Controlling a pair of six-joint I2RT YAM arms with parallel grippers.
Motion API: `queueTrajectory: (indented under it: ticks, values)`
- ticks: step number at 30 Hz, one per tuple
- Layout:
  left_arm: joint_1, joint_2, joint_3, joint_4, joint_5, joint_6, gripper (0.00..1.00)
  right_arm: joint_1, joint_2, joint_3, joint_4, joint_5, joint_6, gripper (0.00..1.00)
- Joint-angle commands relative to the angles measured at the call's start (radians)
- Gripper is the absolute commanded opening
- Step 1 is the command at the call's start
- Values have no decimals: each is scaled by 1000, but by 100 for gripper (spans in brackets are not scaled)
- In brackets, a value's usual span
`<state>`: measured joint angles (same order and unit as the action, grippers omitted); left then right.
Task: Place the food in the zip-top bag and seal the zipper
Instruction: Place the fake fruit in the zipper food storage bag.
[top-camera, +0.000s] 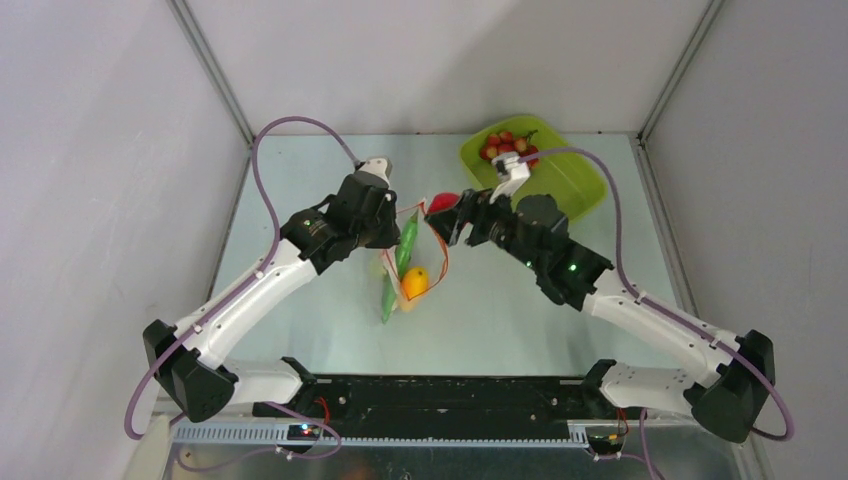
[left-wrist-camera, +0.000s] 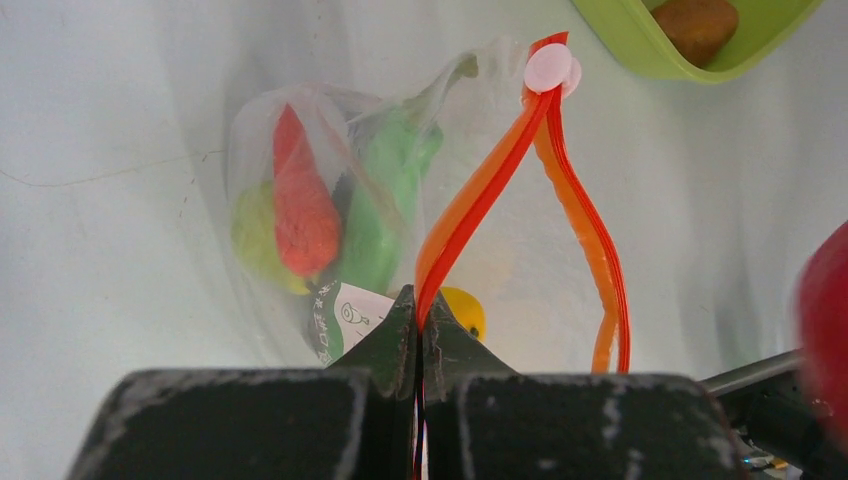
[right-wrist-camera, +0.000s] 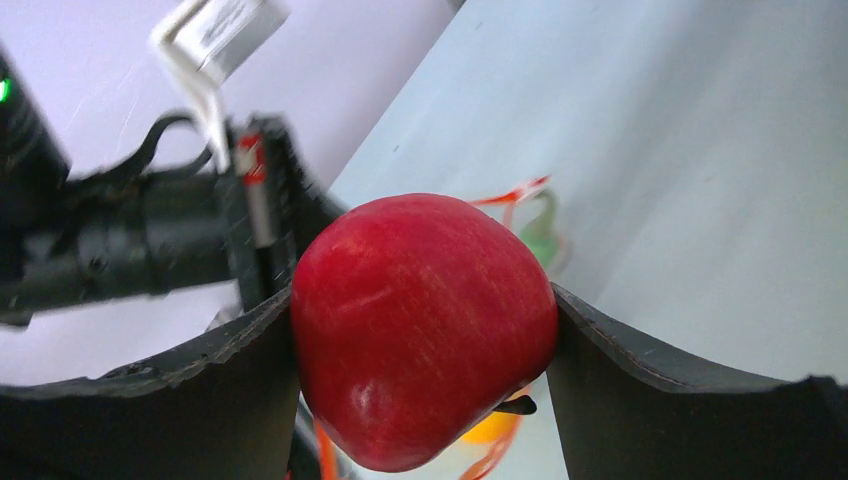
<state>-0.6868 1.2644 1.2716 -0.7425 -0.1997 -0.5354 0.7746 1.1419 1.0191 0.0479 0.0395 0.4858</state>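
Pale grey table (top-camera: 500, 310) underneath. Our left fingers (left-wrist-camera: 395, 335) pinch one lip of the orange-red zipper strip (left-wrist-camera: 480, 190), holding the mouth of the clear plastic zip-top bag (left-wrist-camera: 265, 130) agape. Our right fingers (right-wrist-camera: 230, 370) clamp the glossy red toy apple (right-wrist-camera: 420, 320) just right of that mouth; the bag's length runs leftward from it.

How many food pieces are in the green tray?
2 visible: red grapes at the tray's far-left end, a brown kiwi near its rim in the left wrist view. Others may be hidden.
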Motion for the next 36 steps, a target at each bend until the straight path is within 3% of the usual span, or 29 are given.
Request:
queueTrajectory:
  ticks: [1, 7, 11, 15, 18, 36]
  values:
    - [4, -25, 39, 23, 62, -14, 2, 117, 21, -13, 8, 36, 24, 68]
    - [4, -55, 28, 37, 79, -17, 2, 187, 95, -5, 35, 79, 66, 69]
    - [4, -73, 23, 43, 81, -18, 2, 208, 127, 22, -21, 111, 86, 76]
    - [5, -82, 18, 52, 86, -20, 2, 225, 149, 54, -102, 163, 91, 84]
    - [4, -87, 17, 54, 89, -19, 2, 234, 158, 73, -128, 180, 89, 98]
    - [5, -96, 8, 69, 105, -17, 3, 247, 193, 98, -140, 118, 66, 99]
